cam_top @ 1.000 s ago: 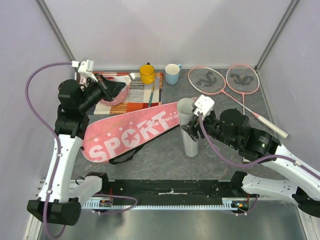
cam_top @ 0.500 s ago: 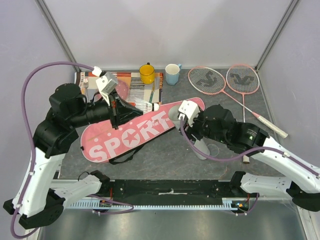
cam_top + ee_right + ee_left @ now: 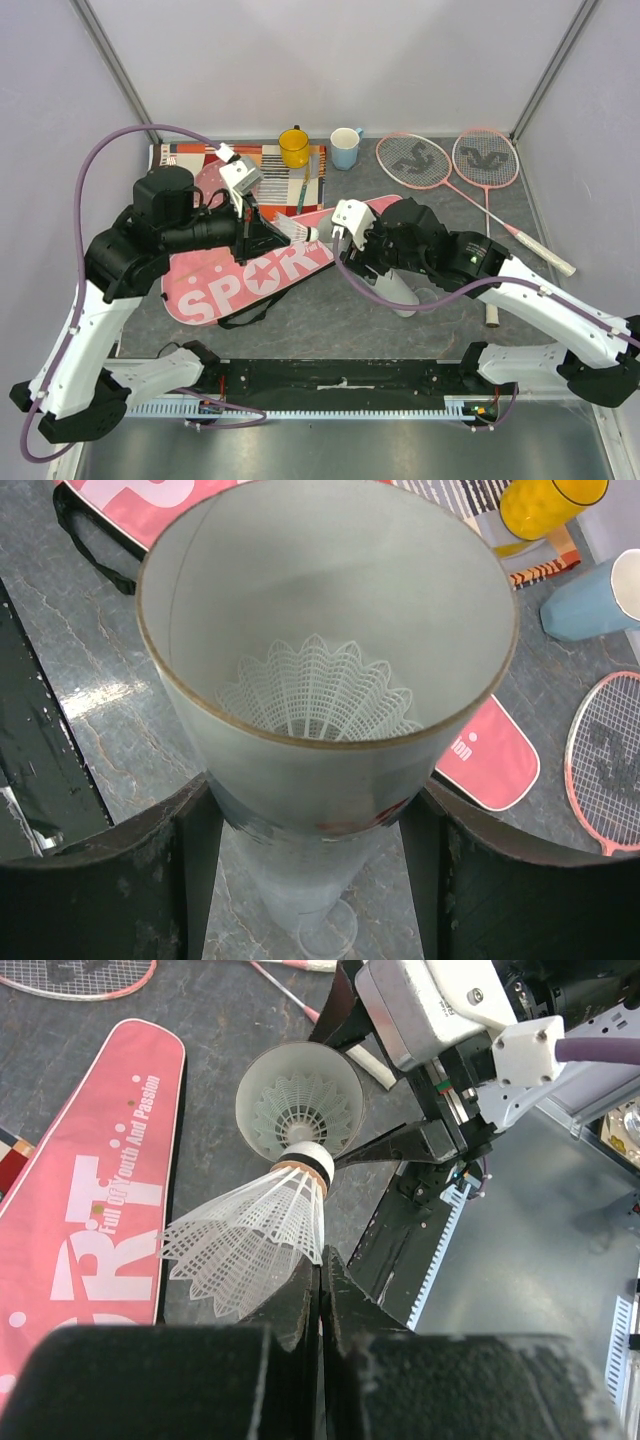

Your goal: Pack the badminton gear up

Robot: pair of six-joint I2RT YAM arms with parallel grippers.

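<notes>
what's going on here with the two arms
The left hand is shut on the skirt of a white netted shuttlecock. Its cork tip points at the mouth of a long white tube, which the right hand grips. A second white shuttlecock already sits inside the tube. The pink-framed rackets and the pink SPORT-lettered racket bag lie on the table, not yet packed.

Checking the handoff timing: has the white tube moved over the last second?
Yes. The white tube, upright beside the pink racket bag a second ago, now leans with its mouth swung left toward the bag and the shuttlecock.
</notes>
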